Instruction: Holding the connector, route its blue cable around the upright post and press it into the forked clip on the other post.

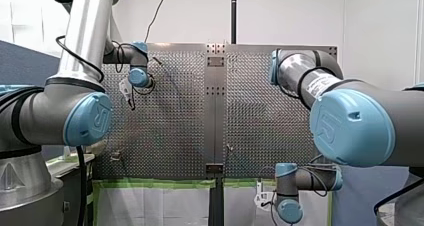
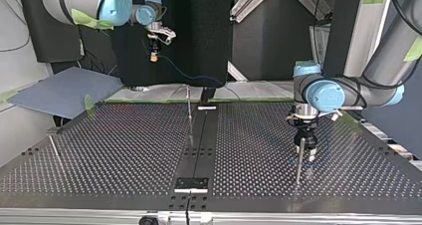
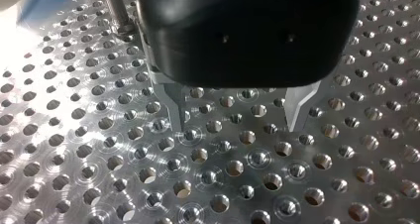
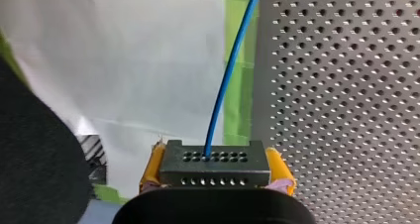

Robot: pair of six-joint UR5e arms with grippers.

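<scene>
Perforated table (image 2: pixel 124 145) carries three thin uprights in the top view: a middle post (image 2: pixel 189 110), a second post (image 2: pixel 299 160) toward that view's right, and a third post (image 2: pixel 53 146) at its left. The tips are too small to tell which one bears the forked clip.

Right arm (image 2: pixel 84 3) sits high and back, past the table's far edge in the top view. Its gripper (image 2: pixel 154 53) hangs over green tape (image 4: pixel 245 105) and a pale sheet (image 4: pixel 148 60), not over the holes. Yellow pads (image 4: pixel 277 167) are clamped on the black connector (image 4: pixel 214 167), one on each side, and the grip looks square.

Left arm (image 2: pixel 378 80) is low over the table, with its gripper (image 3: pixel 236 122) just beside the second post. Metal fingers (image 3: pixel 297 105) stand apart with nothing between them, tips close above the plate.

Blue cable (image 4: pixel 230 75) leaves the connector's face and runs ahead of the gripper. In the top view it sags toward the far edge near the middle post and appears clear of every post.

Judgement: this is the opening step — connector in hand, routing not begun. Next you need to:
- bring the connector in over the table
- wrap the cable around the upright post under light tension
- lower it into the fork

Watch the pull — a tug along the cable could slide the connector out of the pads.
</scene>
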